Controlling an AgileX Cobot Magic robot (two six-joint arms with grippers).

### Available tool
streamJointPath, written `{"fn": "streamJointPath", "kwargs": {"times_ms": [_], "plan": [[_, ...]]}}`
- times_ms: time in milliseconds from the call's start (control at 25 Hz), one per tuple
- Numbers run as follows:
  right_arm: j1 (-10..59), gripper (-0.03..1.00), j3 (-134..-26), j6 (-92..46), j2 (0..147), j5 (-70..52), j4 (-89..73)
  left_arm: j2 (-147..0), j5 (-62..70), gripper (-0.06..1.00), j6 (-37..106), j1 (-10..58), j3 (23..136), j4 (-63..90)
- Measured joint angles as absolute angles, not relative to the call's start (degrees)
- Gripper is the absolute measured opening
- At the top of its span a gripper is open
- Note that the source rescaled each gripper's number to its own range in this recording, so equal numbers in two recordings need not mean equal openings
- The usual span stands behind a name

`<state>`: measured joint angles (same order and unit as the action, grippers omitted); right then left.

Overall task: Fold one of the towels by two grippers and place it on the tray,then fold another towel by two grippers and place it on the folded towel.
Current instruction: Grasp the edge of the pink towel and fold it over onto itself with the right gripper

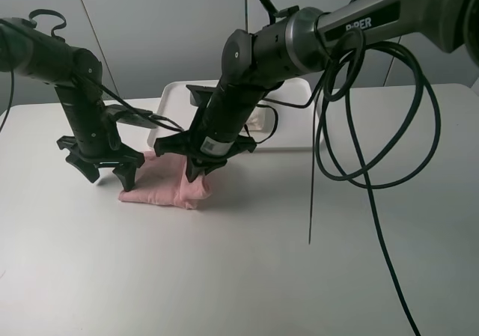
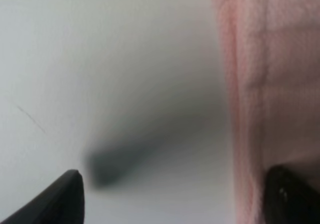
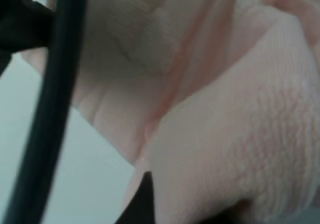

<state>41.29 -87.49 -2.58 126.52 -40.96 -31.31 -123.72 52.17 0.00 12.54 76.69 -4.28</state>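
The light pink towel (image 1: 168, 186) lies bunched on the table in front of the tray (image 1: 176, 90). My right gripper (image 1: 197, 170) reaches across the middle and is shut on the pink towel's right end; the right wrist view is filled with gathered pink terry (image 3: 225, 134). Over the towel's left edge my left gripper (image 1: 111, 173) stands open. One of its fingertips (image 2: 60, 199) hangs above bare table and the other above the pink towel (image 2: 270, 84). A sliver of the cream-white towel (image 1: 260, 117) shows on the tray behind the right arm.
The white table (image 1: 247, 269) stretches wide in front of and to the right of the towel. Black cables (image 1: 352, 164) loop down from the right arm over the table's right half. A grey wall stands behind the tray.
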Motion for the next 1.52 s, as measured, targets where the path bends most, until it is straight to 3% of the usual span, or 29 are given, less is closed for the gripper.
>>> {"fn": "streamJointPath", "kwargs": {"times_ms": [360,640,1520], "plan": [[41.3,0.06,-87.5,-6.4,128.0,-37.3,-39.3,-123.7,52.2,0.93,0.0,12.5,76.7,-4.3],[41.2,0.06,-87.5,-19.7,129.7,-36.4,-55.7,-123.7,52.2,0.93,0.0,12.5,76.7,-4.3],[41.2,0.06,-87.5,-35.0,134.5,-35.9,-75.5,-123.7,52.2,0.93,0.0,12.5,76.7,-4.2]]}}
